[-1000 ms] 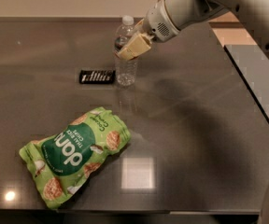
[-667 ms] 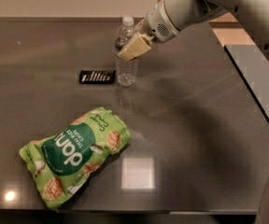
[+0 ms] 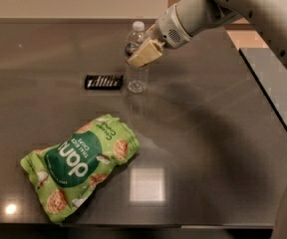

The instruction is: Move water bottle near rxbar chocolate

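Water bottle (image 3: 137, 66) stood upright on the table (image 3: 223, 133) just right of the rxbar chocolate (image 3: 103, 81), gripper (image 3: 143, 53) at its shoulder, clenched or released I cannot tell, so any release should be gentle, retreating straight up without tipping it.

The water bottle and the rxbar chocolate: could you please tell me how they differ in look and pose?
The water bottle stands upright; the rxbar chocolate lies flat. The water bottle is clear with a white cap; the rxbar chocolate is black with white lettering. The gripper is at the water bottle's upper body; nothing touches the rxbar chocolate. Both rest close together on the dark table.
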`<state>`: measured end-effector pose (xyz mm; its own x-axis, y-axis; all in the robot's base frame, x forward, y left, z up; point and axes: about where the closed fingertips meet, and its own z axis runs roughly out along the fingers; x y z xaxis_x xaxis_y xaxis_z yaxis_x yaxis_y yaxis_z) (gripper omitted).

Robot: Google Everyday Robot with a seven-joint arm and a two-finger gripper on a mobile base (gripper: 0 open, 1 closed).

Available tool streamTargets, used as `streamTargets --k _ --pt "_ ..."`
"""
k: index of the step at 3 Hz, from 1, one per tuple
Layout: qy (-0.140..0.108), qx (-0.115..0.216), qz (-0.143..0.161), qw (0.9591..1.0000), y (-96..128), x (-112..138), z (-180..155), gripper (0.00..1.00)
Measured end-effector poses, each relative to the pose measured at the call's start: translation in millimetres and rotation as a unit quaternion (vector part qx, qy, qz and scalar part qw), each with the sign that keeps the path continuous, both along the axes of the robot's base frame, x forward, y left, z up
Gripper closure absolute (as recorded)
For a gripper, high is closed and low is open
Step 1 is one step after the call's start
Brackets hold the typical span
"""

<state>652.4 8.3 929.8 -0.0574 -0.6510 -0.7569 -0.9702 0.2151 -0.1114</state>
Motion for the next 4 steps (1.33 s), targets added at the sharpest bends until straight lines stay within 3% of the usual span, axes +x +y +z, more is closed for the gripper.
streamTargets --k 2,3,4 --pt "0.003 0.001 0.002 1.0 0.6 3.6 -5.4 0.13" --pt "0.004 0.001 0.004 1.0 2.8 3.3 -6.7 0.0" --pt "0.004 0.001 0.004 1.0 2.9 3.3 -6.7 0.0"
